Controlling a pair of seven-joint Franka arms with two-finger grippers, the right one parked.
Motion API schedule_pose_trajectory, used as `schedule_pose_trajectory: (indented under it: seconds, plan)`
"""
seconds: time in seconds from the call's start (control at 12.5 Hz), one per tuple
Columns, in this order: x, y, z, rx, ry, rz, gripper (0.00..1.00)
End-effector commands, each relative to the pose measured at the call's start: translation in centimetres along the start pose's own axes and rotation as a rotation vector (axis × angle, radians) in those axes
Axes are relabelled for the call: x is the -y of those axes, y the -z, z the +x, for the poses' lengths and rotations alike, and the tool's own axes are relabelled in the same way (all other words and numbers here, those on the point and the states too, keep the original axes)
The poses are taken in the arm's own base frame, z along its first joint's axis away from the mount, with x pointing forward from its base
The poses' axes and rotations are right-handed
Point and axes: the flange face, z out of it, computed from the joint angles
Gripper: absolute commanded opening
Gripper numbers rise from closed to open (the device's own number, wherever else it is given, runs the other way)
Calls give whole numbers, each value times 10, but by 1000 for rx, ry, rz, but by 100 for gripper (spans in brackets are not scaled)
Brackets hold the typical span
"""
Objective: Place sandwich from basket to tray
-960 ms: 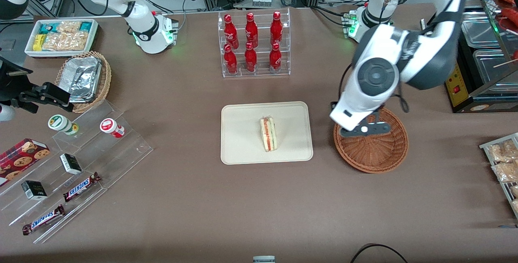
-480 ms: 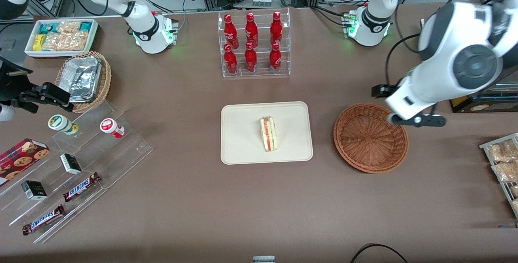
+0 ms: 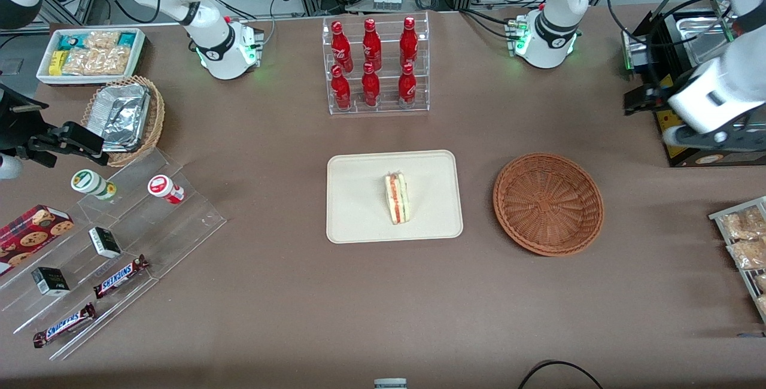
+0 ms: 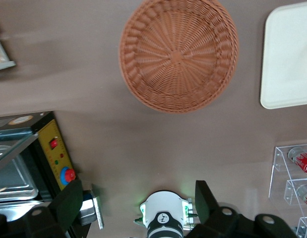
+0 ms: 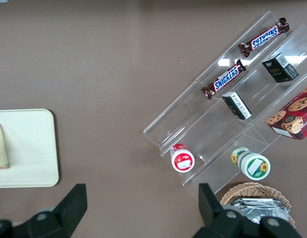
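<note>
Sandwich (image 3: 397, 198): lying on the tray (image 3: 359, 221), a little toward the basket's side of centre, touching nothing else; seen only in part from the parked arm's wrist, at the picture's edge
Long axis: runs from the bottle rack's (image 3: 376, 66) side toward the front camera, roughly along the tray's short sides, with the striped red, yellow and green filling edge facing up
Point: narrower end lies toward the bottle rack, broader end nearer the front camera
Basket (image 3: 548, 203): bare wicker inside, nothing in it, standing on the bench (image 3: 287, 299) just beside the tray toward the working arm's end
Tool (image 3: 715, 136): raised high and well apart from the basket, out at the working arm's end of the bench above the black appliance (image 3: 688, 149); its two dark fingers (image 4: 69, 206) stand wide apart with nothing between them
Bearing: sandwich lies well away from the tool, toward the parked arm's end, with the basket between the two
Judgement: task looks complete, and no further reach for the sandwich seems called for
</note>
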Motion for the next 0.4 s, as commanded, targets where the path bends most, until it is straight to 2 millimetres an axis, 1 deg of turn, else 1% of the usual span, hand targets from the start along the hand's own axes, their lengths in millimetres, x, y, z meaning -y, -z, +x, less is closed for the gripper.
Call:
schedule_pose_trajectory:
  seconds: [0.0, 0.16, 0.32]
  plan:
    - [15, 18, -26, -38, 17, 1, 100]
    - [20, 21, -26, -52, 26, 33, 100]
    - [20, 21, -26, -54, 29, 34, 100]
